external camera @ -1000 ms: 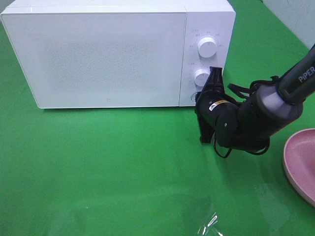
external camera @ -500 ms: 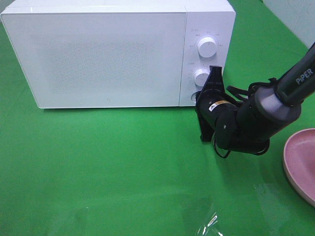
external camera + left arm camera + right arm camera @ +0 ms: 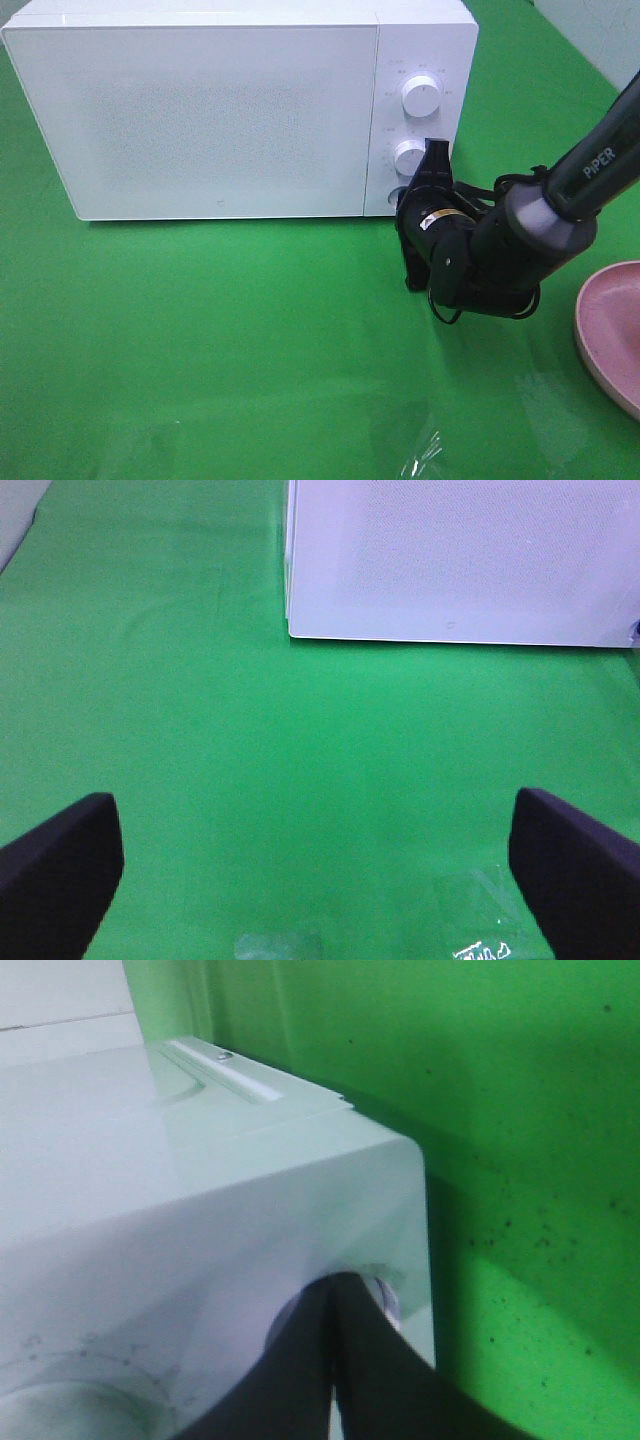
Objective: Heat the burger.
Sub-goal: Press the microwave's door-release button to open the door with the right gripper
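The burger is out of view. A white microwave (image 3: 220, 110) stands at the back with its door closed; it also fills much of the right wrist view (image 3: 200, 1210) and shows at a corner of the left wrist view (image 3: 460, 560). My right gripper (image 3: 405, 200) is shut, its tips against the round button (image 3: 385, 1295) at the bottom of the control panel, below the two knobs (image 3: 410, 157). In the right wrist view the shut gripper (image 3: 335, 1300) touches that button. My left gripper (image 3: 320, 880) is open over bare green cloth, holding nothing.
A flat pink plate (image 3: 610, 330) lies at the right edge of the green cloth. A scrap of clear plastic (image 3: 425, 455) lies on the cloth near the front. The right arm slants in from the upper right.
The right arm has shifted slightly down and left, keeping its shut tips at the microwave's lower button. The door stays closed.
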Available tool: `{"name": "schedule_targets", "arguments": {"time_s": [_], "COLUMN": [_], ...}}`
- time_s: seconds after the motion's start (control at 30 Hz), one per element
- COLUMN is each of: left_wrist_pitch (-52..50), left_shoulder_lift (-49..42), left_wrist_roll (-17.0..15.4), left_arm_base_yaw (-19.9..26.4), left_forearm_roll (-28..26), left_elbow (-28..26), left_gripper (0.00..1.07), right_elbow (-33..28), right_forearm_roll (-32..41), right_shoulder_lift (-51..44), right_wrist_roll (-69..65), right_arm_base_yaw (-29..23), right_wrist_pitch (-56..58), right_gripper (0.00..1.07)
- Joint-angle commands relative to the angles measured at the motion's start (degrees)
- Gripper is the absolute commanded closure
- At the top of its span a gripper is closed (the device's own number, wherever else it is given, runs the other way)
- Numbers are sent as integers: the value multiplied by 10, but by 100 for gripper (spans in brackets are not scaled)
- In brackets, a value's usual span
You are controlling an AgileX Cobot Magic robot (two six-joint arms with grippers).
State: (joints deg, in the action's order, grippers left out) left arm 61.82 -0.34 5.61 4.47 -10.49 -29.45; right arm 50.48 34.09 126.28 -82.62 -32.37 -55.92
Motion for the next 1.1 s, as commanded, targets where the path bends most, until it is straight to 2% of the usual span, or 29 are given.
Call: {"name": "schedule_targets", "arguments": {"time_s": [0.03,0.5,1.1], "left_wrist_pitch": [-6,-6,-6], "left_shoulder_lift": [-9,-9,-9], "left_wrist_roll": [-3,-3,-3], "left_arm_base_yaw": [2,2,2], "left_forearm_roll": [-2,-2,-2], "left_elbow": [-1,-1,-1], "left_gripper": [10,10,10], "right_elbow": [27,87,80], "right_forearm_roll": [5,-2,-10], "right_shoulder_lift": [9,32,23], "right_wrist_roll": [7,30,28], "right_arm_base_yaw": [9,15,14], "right_wrist_pitch": [-82,-138,-103], "right_gripper": [107,107,107]}}
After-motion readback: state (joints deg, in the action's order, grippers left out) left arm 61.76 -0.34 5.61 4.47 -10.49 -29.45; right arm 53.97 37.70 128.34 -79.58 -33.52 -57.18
